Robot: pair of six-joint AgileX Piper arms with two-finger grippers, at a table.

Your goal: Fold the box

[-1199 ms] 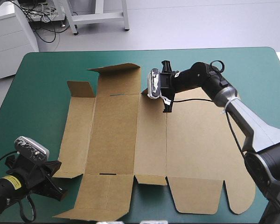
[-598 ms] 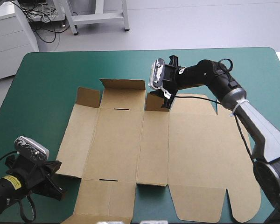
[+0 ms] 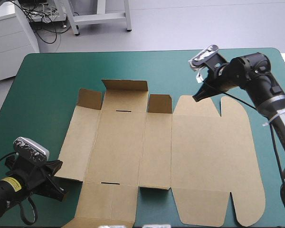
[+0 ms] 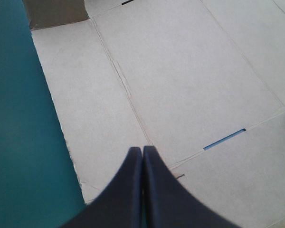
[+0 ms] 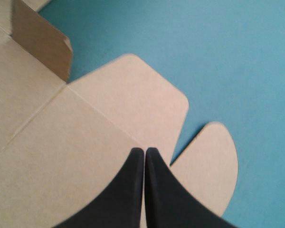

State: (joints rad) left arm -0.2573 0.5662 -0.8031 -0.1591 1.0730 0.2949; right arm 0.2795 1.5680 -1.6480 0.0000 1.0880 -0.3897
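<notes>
**Teal-green table: box lying opened out, both grippers closed and holding nothing**

Teal-green cover [image 3: 47, 80] is carrying the box [image 3: 156, 152], which is lying spread as one cut sheet of brown board across the middle of the table, reaching toward the near edge. Its panels are lying flat, divided by straight creases. Three short flaps [image 3: 125, 85] along the far edge are standing up from the sheet. Two thin slots [image 3: 125, 111] are showing in the second panel from the left, one near each end. The wide right-hand panel is ending in rounded tabs [image 3: 194, 102] at both its far and near edges, with a narrow notch between each pair. The board surface is looking matt and plain.

Bare cover is running in a broad band beyond the box's far edge and down the left side; a narrower strip is showing on the right.

The right gripper [image 5: 145, 151] is hanging over the far rounded tabs, its black fingers meeting in one pointed arch; contact with the board cannot be told. The left gripper [image 4: 142, 149] is sitting at the box's near-left corner, fingers likewise pressed together, tips over the left panel beside a crease.

A yellow label [image 3: 12, 183] is showing on the left arm; its writing is too small to read.
</notes>
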